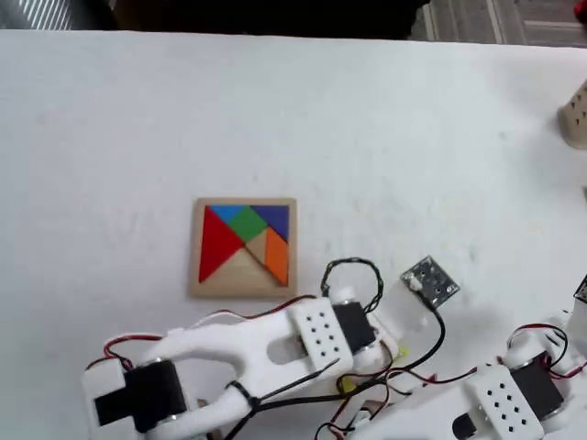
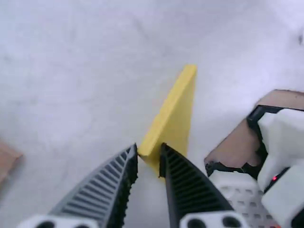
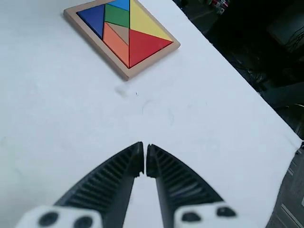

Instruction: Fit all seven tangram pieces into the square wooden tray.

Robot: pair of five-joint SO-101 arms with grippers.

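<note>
Closest to the lens, the left gripper (image 2: 148, 153) has its ribbed grey jaws clamped on one corner of a flat yellow triangular tangram piece (image 2: 173, 111), which juts away from the tips over the white table (image 2: 71, 61). Whether it touches the surface cannot be told. Just beside it is white plastic of the right arm (image 2: 285, 142).

From above, the left arm (image 1: 266, 344) lies along the near edge at the left, white with black motors. Beyond it, near the table's middle, the square wooden tray (image 1: 196, 275) lies flat. Inside it, from the left, are a large red triangle (image 1: 218, 243), a small light blue triangle (image 1: 225, 213), a green square (image 1: 248, 223), an empty triangular gap along the near side, a dark blue piece (image 1: 273, 217) and an orange piece (image 1: 277, 258) against the right wall. The right wrist view shows another tray, filled, with a small tan triangle (image 3: 121, 34) at the centre.

Right of the tray, a small dark circuit board (image 1: 429, 280) sits just past the left arm's end, by a loop of black cable (image 1: 353, 268). Farther right, the right arm is at the near edge. The right gripper (image 3: 145, 148) has its jaws together with nothing between them, above bare table, with the other tray well ahead of it. At the far right edge stands a beige perforated object (image 1: 576, 115).
</note>
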